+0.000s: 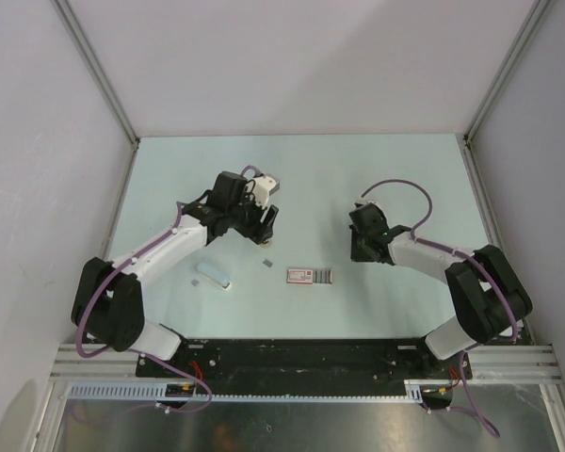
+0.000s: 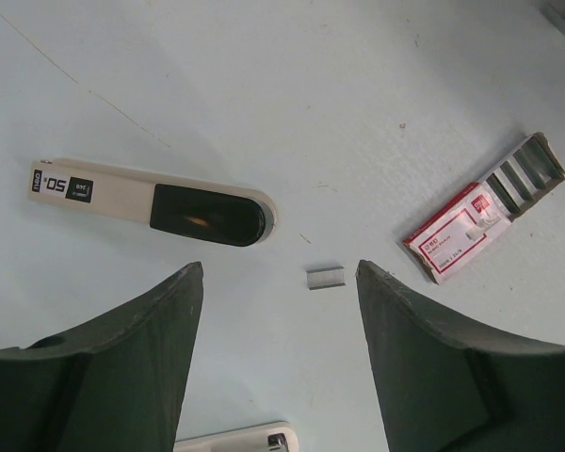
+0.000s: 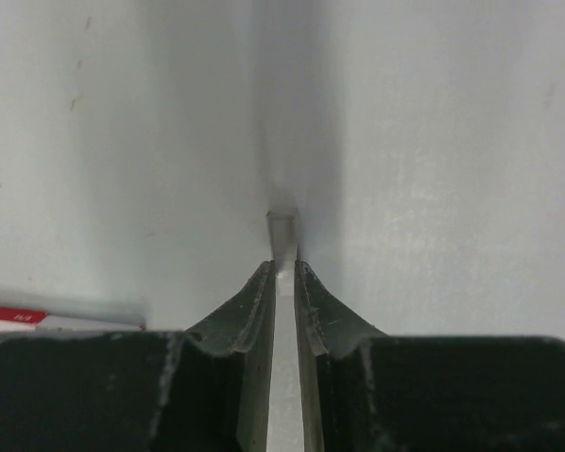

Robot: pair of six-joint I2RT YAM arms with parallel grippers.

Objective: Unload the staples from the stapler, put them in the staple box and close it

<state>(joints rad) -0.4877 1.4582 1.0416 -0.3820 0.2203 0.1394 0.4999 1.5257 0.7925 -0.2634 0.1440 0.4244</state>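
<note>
Top external view: hovering over the pale tabletop (image 1: 405, 169) with the left gripper (image 1: 266, 226) just left of centre and the right gripper (image 1: 361, 247) just right of centre, well apart. Finding, along the lower middle of the frame, a slim light-blue-and-white plastic stapler (image 1: 212, 276) at the left, a tiny grey metallic staple strip (image 1: 266, 265) near the middle, and a pink-and-white rectangular cardboard box (image 1: 311, 276) to the right, all lying apart.

Left wrist view: holding the left gripper (image 2: 278, 273) spread wide, with its dark fingers (image 2: 122, 358) filling the lower corners. Framing the staple strip (image 2: 325, 278) between them, closer to the right-hand finger. Leaving the stapler (image 2: 151, 202) at upper left and the box (image 2: 480, 217), grey tray half slid out, at right. Judging the loose staple strip already out of the stapler, and its pick-up the step in hand. Doing it well: shifting toward frame right until centring the staple strip, descending straight until brushing the tabletop, then closing slowly across the short side. Squeezing lightly, to avoid snapping or flicking away so thin a piece.

Right wrist view: showing the right gripper (image 3: 282, 268) pressed almost together, with only a thin pale sliver between its fingers (image 3: 250, 301). Being unable to tell a pinched piece from a bare gap. Catching just a red-and-white edge of the box (image 3: 19, 315) at lower left. Advising holding this arm clear of the left arm's descent.
</note>
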